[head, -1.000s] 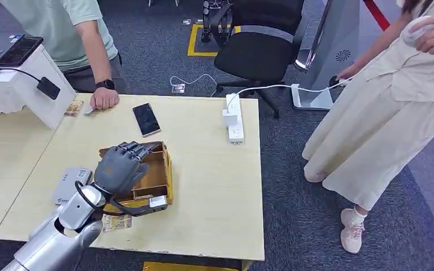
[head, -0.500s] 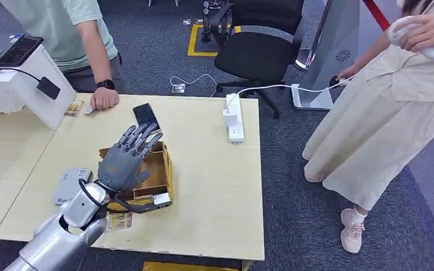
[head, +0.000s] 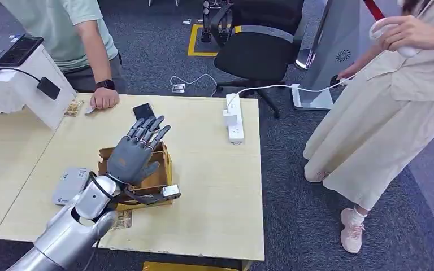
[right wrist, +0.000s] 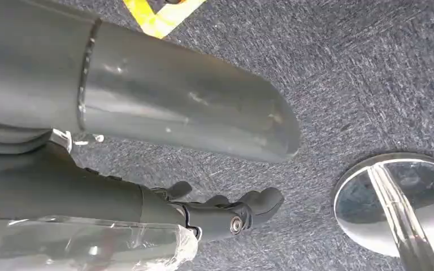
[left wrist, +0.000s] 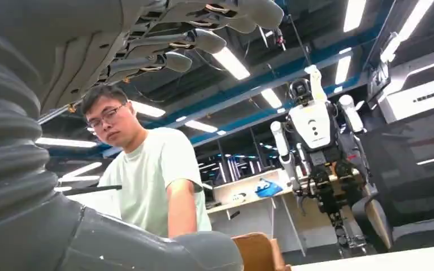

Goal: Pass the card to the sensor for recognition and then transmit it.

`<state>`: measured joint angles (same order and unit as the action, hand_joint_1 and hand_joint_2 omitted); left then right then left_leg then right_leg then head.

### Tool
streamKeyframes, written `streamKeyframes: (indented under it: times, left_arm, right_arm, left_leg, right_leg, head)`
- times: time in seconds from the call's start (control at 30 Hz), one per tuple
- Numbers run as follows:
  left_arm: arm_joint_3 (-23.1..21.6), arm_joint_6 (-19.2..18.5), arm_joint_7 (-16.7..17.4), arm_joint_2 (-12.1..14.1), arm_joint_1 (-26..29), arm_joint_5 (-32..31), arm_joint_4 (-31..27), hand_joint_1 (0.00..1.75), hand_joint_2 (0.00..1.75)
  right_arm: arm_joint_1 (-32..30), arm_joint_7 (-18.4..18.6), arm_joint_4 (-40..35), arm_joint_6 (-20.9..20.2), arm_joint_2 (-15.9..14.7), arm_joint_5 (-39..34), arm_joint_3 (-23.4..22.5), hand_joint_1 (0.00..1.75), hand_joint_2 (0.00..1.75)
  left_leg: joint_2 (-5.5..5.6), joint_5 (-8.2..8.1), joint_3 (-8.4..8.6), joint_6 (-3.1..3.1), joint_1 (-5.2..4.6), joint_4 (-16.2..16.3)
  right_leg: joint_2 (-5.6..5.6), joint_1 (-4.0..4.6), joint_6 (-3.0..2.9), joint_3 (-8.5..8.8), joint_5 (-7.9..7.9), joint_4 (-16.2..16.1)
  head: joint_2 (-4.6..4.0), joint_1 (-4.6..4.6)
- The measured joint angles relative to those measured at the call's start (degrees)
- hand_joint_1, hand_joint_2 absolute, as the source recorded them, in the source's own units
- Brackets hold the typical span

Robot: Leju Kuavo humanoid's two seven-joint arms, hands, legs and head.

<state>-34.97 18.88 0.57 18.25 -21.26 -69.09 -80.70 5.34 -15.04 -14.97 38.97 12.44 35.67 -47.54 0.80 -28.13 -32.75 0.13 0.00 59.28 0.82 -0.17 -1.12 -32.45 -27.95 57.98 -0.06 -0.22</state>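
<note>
Grey carpet fills the upper half of the head view, and the pale wooden surface [head: 215, 186] takes the lower left, with a person's hand [head: 104, 99] resting near its far edge. Left of centre sits the cardboard box [head: 159, 176], which I judge is the card holder, placed within my left arm's reach; the grey sensor [head: 70, 184] lies just beside it toward the left edge, close enough for a short pass. My left hand [head: 133, 156] hovers above the box, its fingers [head: 153, 129] spread and stretched forward, holding nothing I can make out. A card [head: 117, 221] lies on the surface near the bottom edge, beside my forearm. My right hand [right wrist: 226, 214] hangs over the floor, fingers stretched out, empty.
</note>
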Motion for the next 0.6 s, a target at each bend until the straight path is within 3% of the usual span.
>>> streamKeyframes:
  times: [0.27,0.6]
  left_arm:
    - [-1.6,-0.2,0.0,-3.0,-3.1,0.0,4.9,0.00,1.75]
    - [-2.8,-0.4,0.0,-4.6,-6.1,-0.1,9.9,0.00,1.75]
  right_arm:
    - [0.3,0.3,0.2,0.0,0.0,0.6,0.0,0.00,0.00]
    - [0.3,0.5,0.2,0.0,0.0,0.9,0.2,0.00,0.00]
  left_leg:
    - [-0.01,0.00,0.00,0.00,0.00,0.0]
    - [-0.01,0.00,0.00,0.00,0.00,0.0]
  right_leg:
    - [0.01,0.00,-0.01,0.01,0.02,0.0]
    - [0.01,0.00,-0.01,0.01,0.02,0.0]
  head:
    - [0.02,0.00]
    - [0.02,0.00]
